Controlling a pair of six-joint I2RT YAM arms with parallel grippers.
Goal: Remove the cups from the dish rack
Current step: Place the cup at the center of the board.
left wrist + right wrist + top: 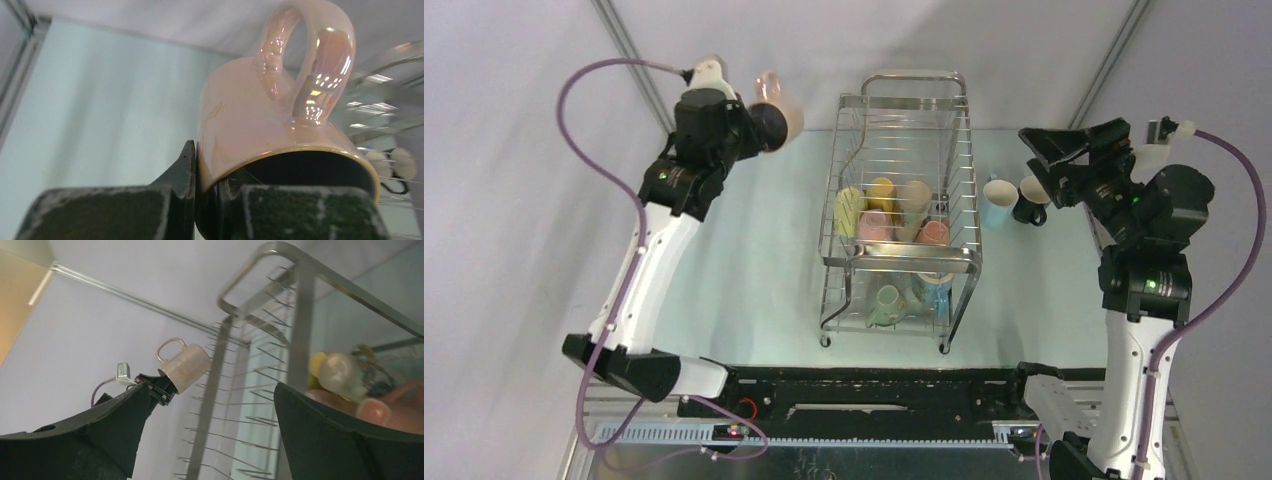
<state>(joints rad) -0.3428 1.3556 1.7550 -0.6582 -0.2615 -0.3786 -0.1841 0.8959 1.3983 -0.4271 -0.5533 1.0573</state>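
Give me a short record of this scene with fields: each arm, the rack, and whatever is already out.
Left gripper: shut on the rim of the pink mug, raised, left of the rack
Right gripper: open, empty
Rack: several mugs on the upper tier, at least two on the lower
Table: blue mug and black mug standing right of the rack

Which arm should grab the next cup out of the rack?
Right, probably. The right gripper is open and empty beside the dish rack, while the left gripper is shut on the pink mug, which is not yet set down.
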